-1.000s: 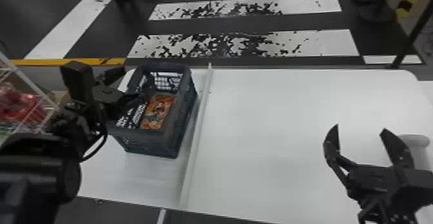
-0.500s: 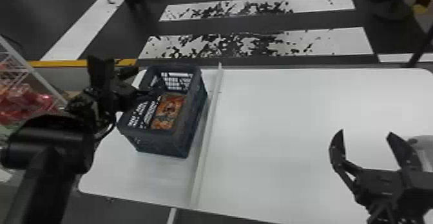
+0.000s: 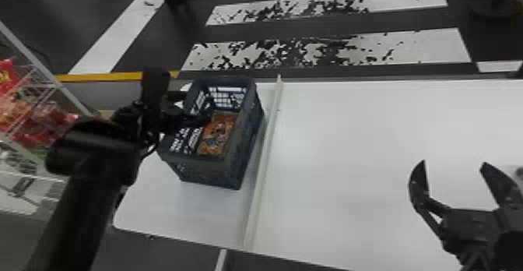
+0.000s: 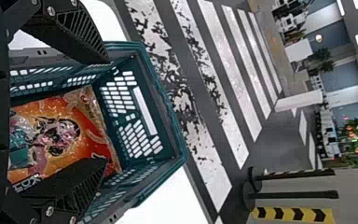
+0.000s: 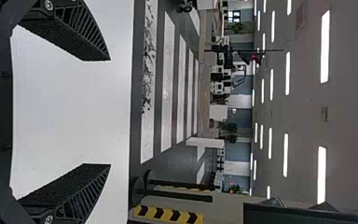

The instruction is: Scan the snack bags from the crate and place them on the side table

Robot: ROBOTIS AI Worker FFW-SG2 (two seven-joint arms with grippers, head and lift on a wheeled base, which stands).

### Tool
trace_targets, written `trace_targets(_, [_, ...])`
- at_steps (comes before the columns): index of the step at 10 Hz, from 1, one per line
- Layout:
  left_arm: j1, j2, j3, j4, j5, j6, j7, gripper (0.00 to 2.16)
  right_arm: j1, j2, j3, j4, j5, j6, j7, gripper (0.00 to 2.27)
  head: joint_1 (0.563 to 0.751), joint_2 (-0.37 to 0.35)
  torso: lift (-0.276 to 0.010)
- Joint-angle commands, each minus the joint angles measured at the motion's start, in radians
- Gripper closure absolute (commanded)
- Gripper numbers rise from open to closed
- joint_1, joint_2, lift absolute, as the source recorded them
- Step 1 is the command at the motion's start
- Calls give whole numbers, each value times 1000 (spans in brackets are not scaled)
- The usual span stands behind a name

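"Where's the snack bag (image 3: 218, 134)?"

"Inside the crate (image 3: 214, 171). Left pincer (image 4: 106, 111) gapes over the crate; right pincer (image 3: 453, 163) gapes well right of it."

"Picking step, then?"

"Seems so: lower, straddle the bag, close."

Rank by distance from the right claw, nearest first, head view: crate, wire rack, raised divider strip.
From the right claw:
1. Raised divider strip: to its left, across the white table.
2. Crate: just left of the strip.
3. Wire rack: far left, past the crate.
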Motion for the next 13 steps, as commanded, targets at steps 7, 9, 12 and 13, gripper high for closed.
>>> trace_targets(7, [-270, -6, -327, 358, -171, -3, -60, 144, -3, -15, 14, -8, 2, 17, 0, 66, 695, 247, -50])
trace_targets(9, [-287, -6, -359, 416, -194, -18, -65, 140, -9, -15, 19, -4, 2, 20, 2, 66, 695, 249, -50])
trace_targets(12, [-291, -19, -384, 459, -214, -40, -65, 140, -14, -15, 26, -2, 4, 33, 3, 66, 695, 262, -50])
trace_targets(13, [-296, -22, -398, 479, -214, -52, -68, 140, -15, -15, 29, -4, 5, 33, 3, 66, 695, 262, -50])
